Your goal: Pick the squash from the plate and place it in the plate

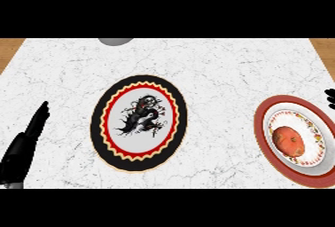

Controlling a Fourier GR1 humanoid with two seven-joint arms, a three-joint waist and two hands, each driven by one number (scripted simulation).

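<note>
Head view of the marble counter (216, 66), read from left to right. At the left edge the left hand (23, 146) lies low over the counter with its fingers straight and together, holding nothing; it rests well apart from both plates, which suggests it has no part in the pick. Near the middle lies the black plate (108, 128), ringed in red and cream with a dark dragon figure on its pale centre; nothing sits on it, so it is judged to be the place where the squash is meant to go. At the right stands the red-rimmed plate (274, 162), its inner band patterned, and the orange squash (289, 139) sits in its middle, untouched. Just beyond that plate, at the right edge, only a few dark fingertips of the right hand (330, 97) show; whether they are open or curled cannot be told. Being the nearer hand, it is the likely one to take the squash. A grey rounded object (116, 41) shows at the counter's far edge.
</note>
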